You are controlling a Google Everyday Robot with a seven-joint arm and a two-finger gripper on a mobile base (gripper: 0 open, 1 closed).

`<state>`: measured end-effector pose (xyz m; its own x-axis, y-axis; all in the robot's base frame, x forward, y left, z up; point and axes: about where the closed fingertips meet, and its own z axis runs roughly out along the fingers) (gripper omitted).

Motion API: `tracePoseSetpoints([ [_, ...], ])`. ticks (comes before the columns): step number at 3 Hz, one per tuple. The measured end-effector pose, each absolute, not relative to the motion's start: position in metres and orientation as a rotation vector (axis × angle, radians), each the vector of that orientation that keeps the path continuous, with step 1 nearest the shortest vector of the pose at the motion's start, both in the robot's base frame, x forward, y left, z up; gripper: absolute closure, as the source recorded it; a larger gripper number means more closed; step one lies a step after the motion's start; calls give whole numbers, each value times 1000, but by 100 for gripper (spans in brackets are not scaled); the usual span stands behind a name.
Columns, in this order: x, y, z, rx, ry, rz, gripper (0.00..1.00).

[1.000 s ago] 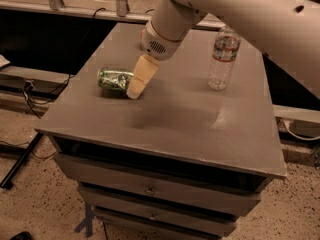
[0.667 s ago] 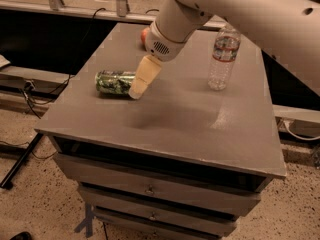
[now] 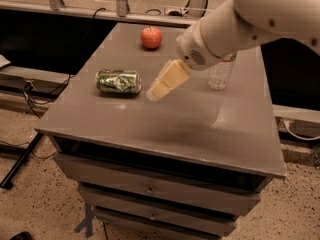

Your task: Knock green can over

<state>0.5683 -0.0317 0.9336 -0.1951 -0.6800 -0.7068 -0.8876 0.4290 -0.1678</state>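
Observation:
The green can (image 3: 118, 81) lies on its side on the left part of the grey cabinet top (image 3: 200, 129), its silver end toward the right. My gripper (image 3: 155, 93), with cream-coloured fingers, hangs from the white arm that comes in from the upper right. Its tip is just right of the can's end and well above the surface, apart from the can. It holds nothing.
A red apple (image 3: 151, 37) sits at the back of the cabinet top. A clear plastic water bottle (image 3: 220, 74) stands upright at the right, partly behind my arm. Drawers are below the front edge. Cables and a stand leg lie on the floor at left.
The arm has lifted, uncovering the apple behind it. The can stays on its side, and my gripper has drawn slightly away from it to the right.

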Motion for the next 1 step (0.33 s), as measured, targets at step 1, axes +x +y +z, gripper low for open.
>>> tracePoseSetpoints([
  [1,561,-64,942,-1250,1944,367,0],
])
